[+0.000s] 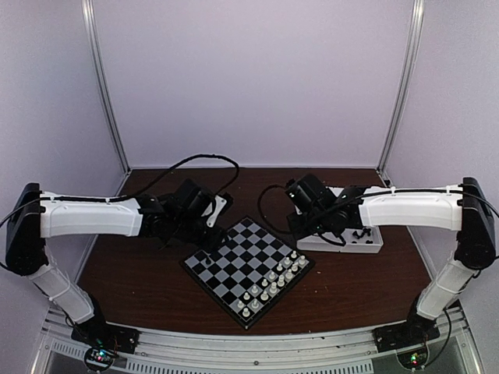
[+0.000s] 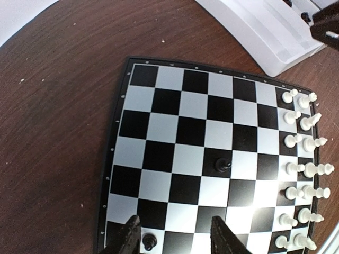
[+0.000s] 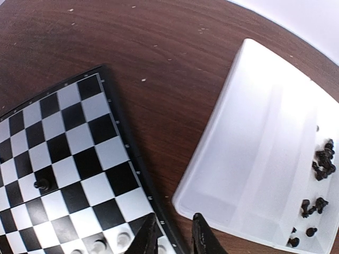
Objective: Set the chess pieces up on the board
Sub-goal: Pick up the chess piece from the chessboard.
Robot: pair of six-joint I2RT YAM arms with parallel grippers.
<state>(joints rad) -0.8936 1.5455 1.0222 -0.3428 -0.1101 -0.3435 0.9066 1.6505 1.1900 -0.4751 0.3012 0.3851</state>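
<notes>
The board (image 1: 234, 269) lies mid-table, turned like a diamond. In the left wrist view one black chess piece (image 2: 222, 165) stands on a dark square near the board's (image 2: 159, 132) middle. Another black piece (image 2: 149, 243) stands on a light square in the near corner, just inside my left finger. My left gripper (image 2: 175, 238) hangs over that corner, open, holding nothing. My right gripper (image 3: 175, 235) hovers over the board's frame (image 3: 140, 174) beside the tray, jaws a little apart and empty. Several black pieces (image 3: 323, 161) lie in the tray.
The white compartment tray (image 1: 366, 245) sits right of the board, with its near corner (image 3: 212, 201) close to my right fingers. White chessmen (image 2: 302, 159) fill two rows along one board side. Bare brown table surrounds the board.
</notes>
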